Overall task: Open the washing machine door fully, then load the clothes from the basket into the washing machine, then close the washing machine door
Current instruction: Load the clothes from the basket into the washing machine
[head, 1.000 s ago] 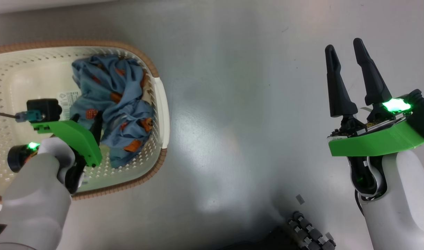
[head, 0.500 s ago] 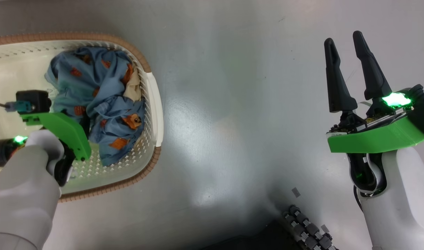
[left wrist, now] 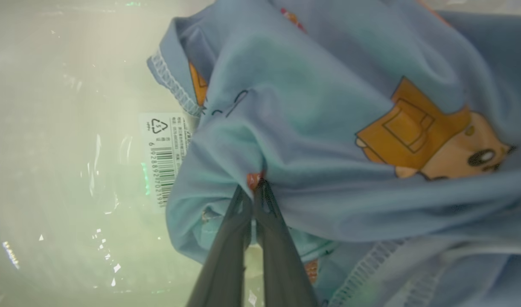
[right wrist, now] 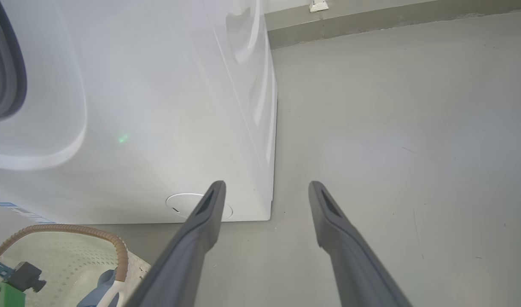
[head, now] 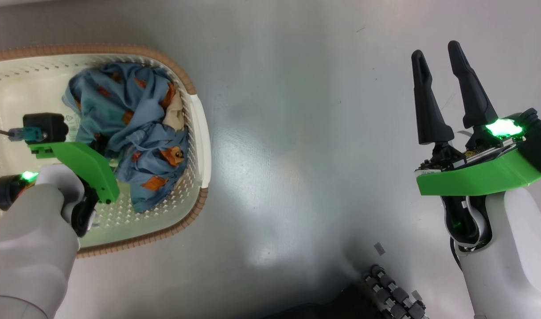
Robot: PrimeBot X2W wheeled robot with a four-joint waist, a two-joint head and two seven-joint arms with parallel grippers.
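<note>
- Grey floor (head: 297,133), smooth and glossy, spreads under both arms; the wide bare stretch lies between the two grippers.
- The washer (right wrist: 158,106), white and boxy, stands ahead of the right gripper (right wrist: 266,184) and to the left of its fingers in the right wrist view. Its lower corner sits just past the left fingertip there. A grey ring (right wrist: 4,76) curves at the far left of its front, and a round flap (right wrist: 187,204) lies low on the panel behind that fingertip.
- The basket (head: 199,128), cream with holes and a brown rim, sits on the floor directly beneath the left gripper (left wrist: 256,187), well apart from the right gripper.
- The clothes (head: 133,128), light blue with orange figures, lie bunched in the basket's right half, against its right wall. They are at the left gripper's tips and beyond them.
- The right gripper hangs over bare floor, fingers spread wide, holding nothing and touching nothing.
- The left gripper reaches down into the basket. Its two fingers are pinched together on a fold of the blue cloth, which puckers at the tips.
- A white label (left wrist: 166,157) with a barcode lies on the basket bottom, just left of the left gripper's tips, its edge under the cloth.
</note>
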